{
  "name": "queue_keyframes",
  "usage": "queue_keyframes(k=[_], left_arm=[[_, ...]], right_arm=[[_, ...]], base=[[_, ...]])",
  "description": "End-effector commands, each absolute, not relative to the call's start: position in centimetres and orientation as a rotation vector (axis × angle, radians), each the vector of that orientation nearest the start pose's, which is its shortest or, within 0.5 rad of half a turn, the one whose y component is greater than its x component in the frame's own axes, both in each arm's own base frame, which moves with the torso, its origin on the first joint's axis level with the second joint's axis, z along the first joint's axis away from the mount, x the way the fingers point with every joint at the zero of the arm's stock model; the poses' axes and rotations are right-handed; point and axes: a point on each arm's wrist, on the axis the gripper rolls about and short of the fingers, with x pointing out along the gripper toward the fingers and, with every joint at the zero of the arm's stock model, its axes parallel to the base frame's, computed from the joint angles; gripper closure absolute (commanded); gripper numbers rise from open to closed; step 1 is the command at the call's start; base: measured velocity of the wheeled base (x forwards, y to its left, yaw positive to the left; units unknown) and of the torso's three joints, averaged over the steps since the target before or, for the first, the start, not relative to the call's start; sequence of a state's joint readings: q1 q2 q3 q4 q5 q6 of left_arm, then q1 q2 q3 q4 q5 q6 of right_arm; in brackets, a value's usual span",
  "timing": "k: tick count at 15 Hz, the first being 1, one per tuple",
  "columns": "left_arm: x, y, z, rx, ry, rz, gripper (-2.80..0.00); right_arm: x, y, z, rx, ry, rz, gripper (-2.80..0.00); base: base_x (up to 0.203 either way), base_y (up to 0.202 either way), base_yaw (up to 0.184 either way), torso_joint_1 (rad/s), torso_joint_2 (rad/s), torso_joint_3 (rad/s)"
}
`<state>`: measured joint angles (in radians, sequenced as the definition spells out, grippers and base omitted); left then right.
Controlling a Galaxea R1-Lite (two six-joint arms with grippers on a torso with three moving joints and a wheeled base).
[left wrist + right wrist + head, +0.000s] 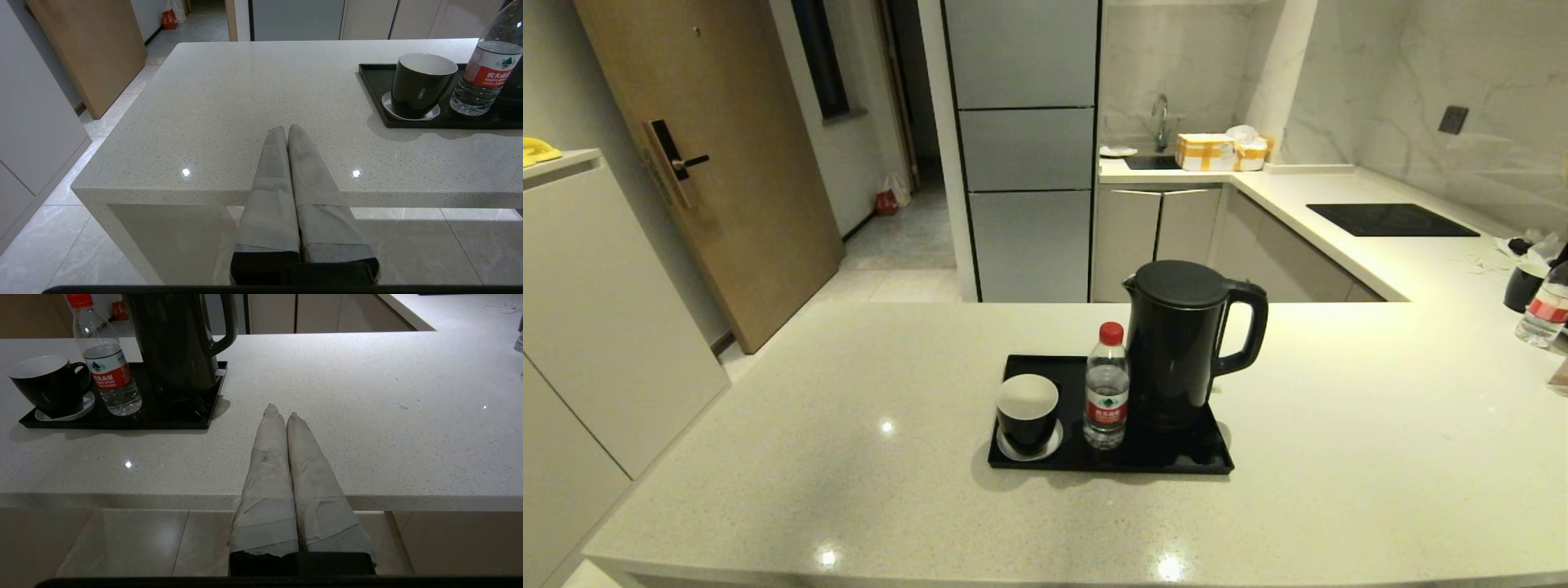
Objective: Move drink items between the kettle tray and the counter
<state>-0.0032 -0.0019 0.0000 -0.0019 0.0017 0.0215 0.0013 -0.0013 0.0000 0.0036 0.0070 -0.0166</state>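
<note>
Head view: a flat black rectangular tray point(1013, 367) is seen on the off-white speckled stone counter point(768, 425), carrying a tall black electric kettle point(1180, 343), a small clear red-capped water bottle point(1107, 388) and a black mug point(1027, 412) (set on a white saucer point(1049, 447)). Left gripper point(284, 130) and right gripper point(282, 410) are held at the counter's near edge, fingers pressed together, empty.

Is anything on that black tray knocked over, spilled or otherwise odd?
Nothing stands out. The kettle, water bottle and mug stand upright on the tray, the mug on its white saucer. No spill shows on the counter.
</note>
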Motion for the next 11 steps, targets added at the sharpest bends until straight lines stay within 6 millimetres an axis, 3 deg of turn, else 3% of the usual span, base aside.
queue_keyframes(k=[1,11], left_arm=[[-2.29,0.01,7.58,0.021,-0.005,-0.001,0.0],[-2.29,0.01,7.58,0.021,-0.005,-0.001,0.0]], right_arm=[[-2.27,0.01,7.49,-0.02,0.003,0.009,0.0],[-2.27,0.01,7.46,-0.023,0.006,0.01,0.0]], base=[[0.0,0.0,0.0,0.0,0.0,0.0],[0.0,0.0,0.0,0.0,0.0,0.0]])
